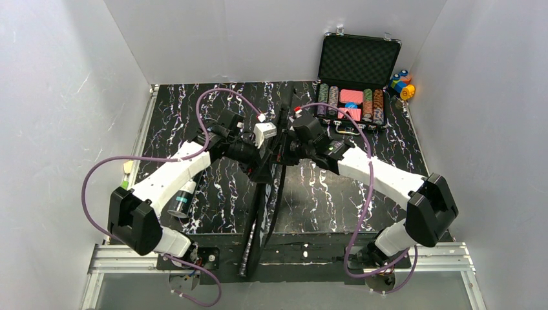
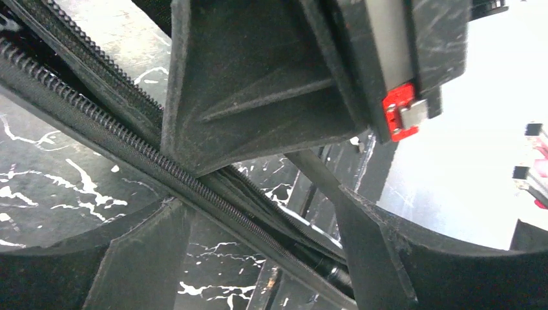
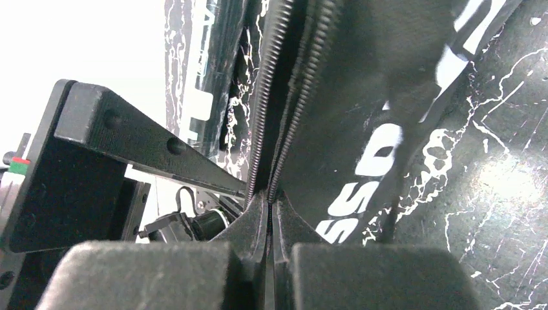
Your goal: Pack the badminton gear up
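Tube [image 1: 183, 201] lies far left beside my left arm, outside the bag. Left gripper [image 2: 258, 239] is spread wide astride the CROSSWAY bag [image 1: 255, 226], mid-table. Right gripper [image 3: 268, 258] is clamped on its zip [image 3: 262, 129]. I'd brace left, then pull right slowly, straight along the teeth.

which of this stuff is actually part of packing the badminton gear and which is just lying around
Part of the job:
long black bag, in the middle
teal-banded tube, at the left

Just lying about:
open poker chip case, far right
coloured blocks, beside that case
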{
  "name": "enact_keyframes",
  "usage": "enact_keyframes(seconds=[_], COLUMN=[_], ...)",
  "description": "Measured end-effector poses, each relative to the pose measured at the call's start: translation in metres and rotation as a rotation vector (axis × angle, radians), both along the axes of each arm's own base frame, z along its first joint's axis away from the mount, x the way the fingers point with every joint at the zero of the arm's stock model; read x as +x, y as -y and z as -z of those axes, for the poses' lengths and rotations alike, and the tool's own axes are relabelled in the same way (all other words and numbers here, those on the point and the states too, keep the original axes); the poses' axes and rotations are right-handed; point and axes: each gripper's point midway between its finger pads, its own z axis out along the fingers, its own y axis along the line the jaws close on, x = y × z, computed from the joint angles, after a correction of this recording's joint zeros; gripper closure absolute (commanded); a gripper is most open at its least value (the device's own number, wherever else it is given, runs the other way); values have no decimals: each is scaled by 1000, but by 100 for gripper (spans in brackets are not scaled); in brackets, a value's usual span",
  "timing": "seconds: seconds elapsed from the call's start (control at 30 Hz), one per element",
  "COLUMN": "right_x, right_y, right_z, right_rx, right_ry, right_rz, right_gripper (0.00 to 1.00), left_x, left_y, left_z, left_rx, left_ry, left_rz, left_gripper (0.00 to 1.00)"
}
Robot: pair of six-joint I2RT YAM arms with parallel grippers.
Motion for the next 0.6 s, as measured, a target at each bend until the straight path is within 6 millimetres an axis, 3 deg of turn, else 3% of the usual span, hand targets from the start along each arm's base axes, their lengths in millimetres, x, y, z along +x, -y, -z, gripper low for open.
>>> enact_keyframes(seconds=[0.2,0.3,0.4,0.6], right_x=[2,2,-1,-3], right_y=[-3,-3,-4,-7], right_z=[-9,-7,0,6], right_rx=[-1,-5,-11,-4], right_ry=[-21,-31,-68,-109], right_rz=[8,10,8,15], right_gripper=[99,99,99,99], left_x=[6,7,7,6], left_y=[-5,-6,-7,-10], left_z=[3,11,23,38], left_rx=[45,66,87,97], left_ry=[59,61,52,59], left_rz=[-26,-40,-62,-111], left_gripper=[29,40,59,70])
